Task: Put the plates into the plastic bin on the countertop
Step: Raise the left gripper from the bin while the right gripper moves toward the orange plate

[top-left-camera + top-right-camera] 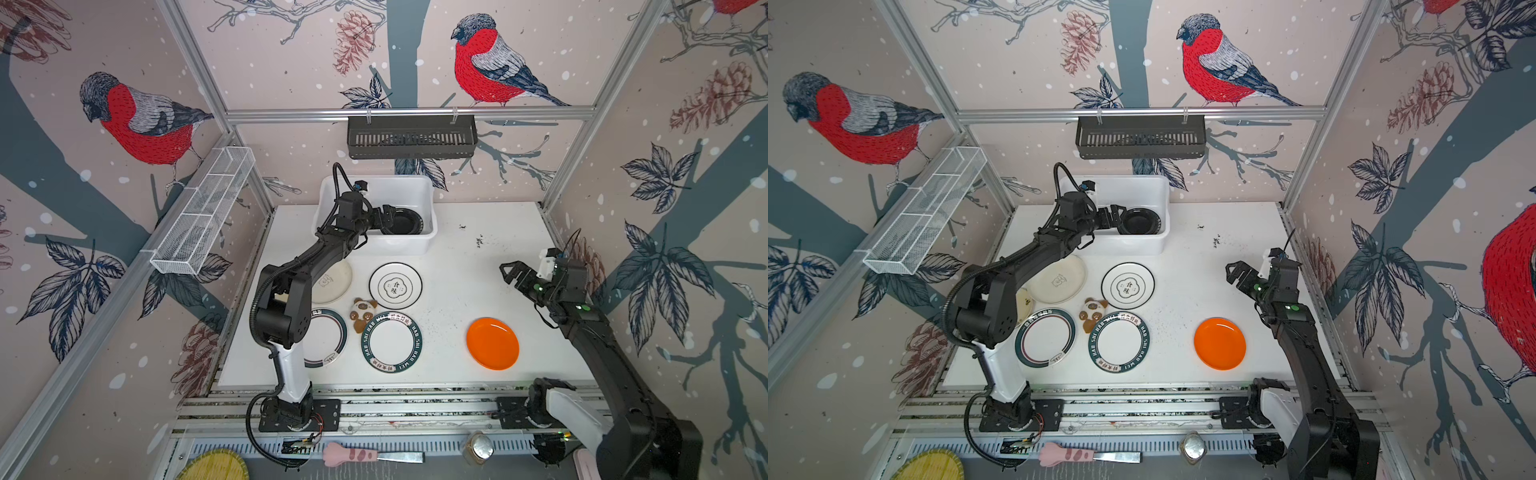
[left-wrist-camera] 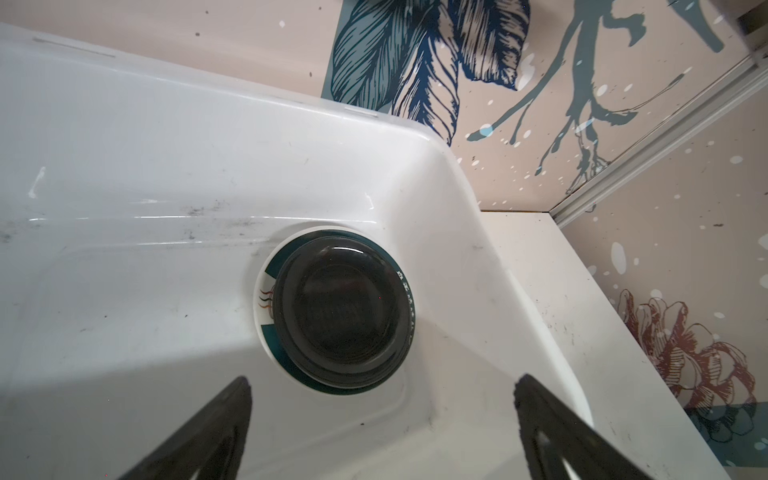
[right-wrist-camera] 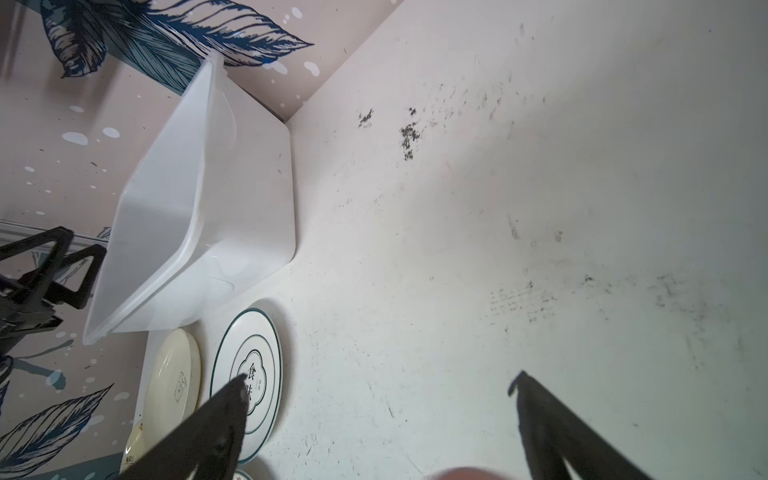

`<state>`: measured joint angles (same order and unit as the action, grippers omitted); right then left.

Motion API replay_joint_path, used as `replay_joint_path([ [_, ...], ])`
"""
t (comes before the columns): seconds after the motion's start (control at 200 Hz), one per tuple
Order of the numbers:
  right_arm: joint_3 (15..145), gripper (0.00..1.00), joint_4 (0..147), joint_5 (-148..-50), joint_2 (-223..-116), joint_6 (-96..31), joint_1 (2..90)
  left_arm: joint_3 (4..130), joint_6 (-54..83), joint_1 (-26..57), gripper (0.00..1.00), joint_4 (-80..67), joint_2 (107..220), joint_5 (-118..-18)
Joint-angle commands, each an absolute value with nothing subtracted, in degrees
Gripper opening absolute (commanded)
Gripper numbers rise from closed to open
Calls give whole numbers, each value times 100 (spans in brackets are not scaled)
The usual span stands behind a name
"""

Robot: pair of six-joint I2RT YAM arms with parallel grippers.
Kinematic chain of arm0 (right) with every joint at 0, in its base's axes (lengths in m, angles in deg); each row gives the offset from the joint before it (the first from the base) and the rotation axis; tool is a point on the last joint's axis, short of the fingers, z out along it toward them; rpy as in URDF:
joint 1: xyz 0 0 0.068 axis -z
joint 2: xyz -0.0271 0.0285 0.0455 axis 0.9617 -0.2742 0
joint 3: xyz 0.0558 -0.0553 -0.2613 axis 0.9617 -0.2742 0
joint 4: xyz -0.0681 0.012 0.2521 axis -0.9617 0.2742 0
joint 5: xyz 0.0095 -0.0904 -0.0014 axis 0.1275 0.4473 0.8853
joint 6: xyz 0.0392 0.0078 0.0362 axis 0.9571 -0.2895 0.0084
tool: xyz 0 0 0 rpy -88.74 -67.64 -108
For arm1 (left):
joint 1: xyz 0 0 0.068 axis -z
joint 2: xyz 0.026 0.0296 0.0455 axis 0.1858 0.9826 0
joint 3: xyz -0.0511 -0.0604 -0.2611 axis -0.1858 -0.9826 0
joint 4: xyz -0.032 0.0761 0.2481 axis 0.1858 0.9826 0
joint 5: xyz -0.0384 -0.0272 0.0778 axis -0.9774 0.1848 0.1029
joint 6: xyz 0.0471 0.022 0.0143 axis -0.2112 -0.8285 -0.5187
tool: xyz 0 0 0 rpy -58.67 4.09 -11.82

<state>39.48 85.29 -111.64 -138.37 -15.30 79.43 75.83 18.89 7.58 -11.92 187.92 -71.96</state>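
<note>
The white plastic bin point(image 1: 419, 245) point(image 1: 1142, 245) stands at the back of the countertop point(image 1: 457, 257). Inside it a black plate point(image 1: 405, 222) point(image 2: 340, 307) rests on a white, green-rimmed plate point(image 2: 266, 291). My left gripper point(image 1: 387, 219) point(image 2: 383, 380) hangs open over the bin beside the black plate and holds nothing. On the countertop lie a cream plate point(image 1: 336, 282), a white plate with characters point(image 1: 395, 286) point(image 3: 249, 374), two green-rimmed plates point(image 1: 391, 341) point(image 1: 328, 340) and an orange plate point(image 1: 492, 343). My right gripper point(image 1: 509, 272) point(image 3: 380, 376) is open and empty above the right side.
A panda toy point(image 1: 363, 313) lies between the plates. A dark slotted basket point(image 1: 411, 137) hangs on the back rail and a white wire mesh tray point(image 1: 203, 212) on the left rail. My left arm covers part of one green-rimmed plate.
</note>
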Motion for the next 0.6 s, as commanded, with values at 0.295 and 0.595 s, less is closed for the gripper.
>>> replay_joint_path([
  [0.295, 3821, 100, 8679, -11522, -14024, -1438, 8149, 5953, 1954, 1273, 98, -2022, 17090, -6819],
  [0.595, 3918, 100, 9502, -11446, -13875, -1865, 8395, 4751, 1831, 1426, 98, -1873, 15769, -6113],
])
